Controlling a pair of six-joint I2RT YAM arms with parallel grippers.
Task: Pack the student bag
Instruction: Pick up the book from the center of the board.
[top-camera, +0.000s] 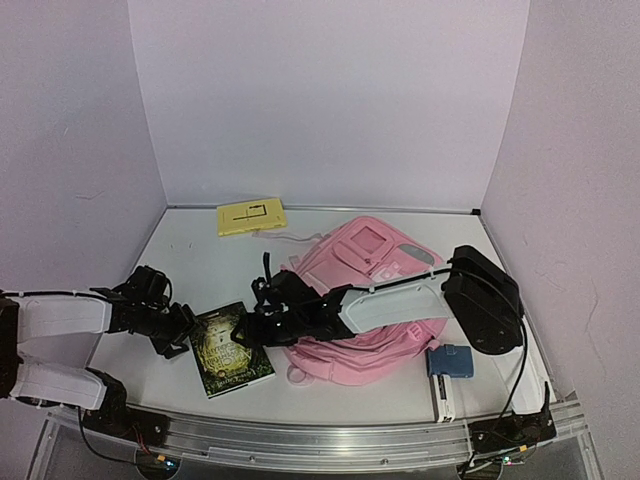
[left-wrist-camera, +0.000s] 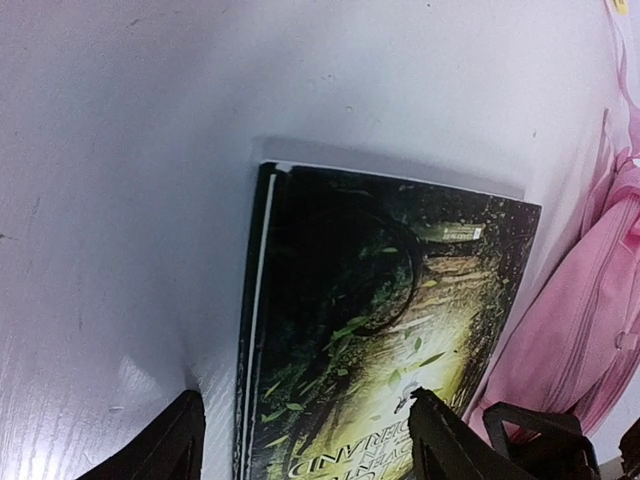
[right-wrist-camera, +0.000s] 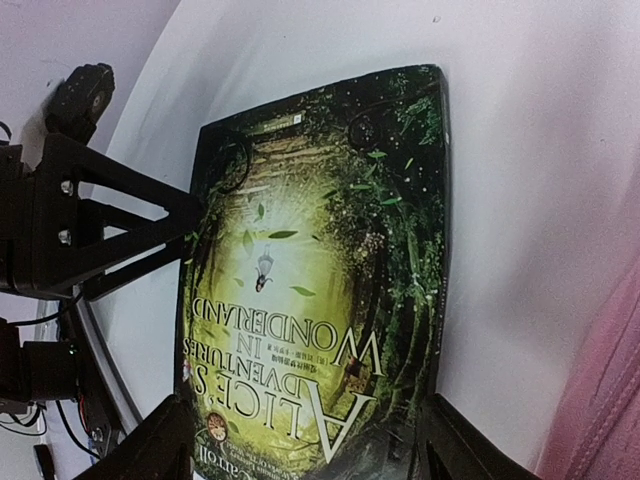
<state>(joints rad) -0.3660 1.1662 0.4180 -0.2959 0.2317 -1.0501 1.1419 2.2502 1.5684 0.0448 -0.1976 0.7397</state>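
L pincer (top-camera: 180, 338), R pincer (top-camera: 250, 332) flank 1 book (top-camera: 228, 352) by 1 pink bag (top-camera: 372, 262)

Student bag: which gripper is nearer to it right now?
Right. The right gripper is over the book, just off the left edge of the student bag. The left gripper is at the book's far edge, farther away.

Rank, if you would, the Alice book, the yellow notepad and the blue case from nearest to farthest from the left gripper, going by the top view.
Measured from the left gripper:
1. Nearest: Alice's Adventures in Wonderland book, right beside its fingers.
2. Next: yellow notepad, at the back, slightly to the right.
3. Farthest: blue case, far right, toward the front.
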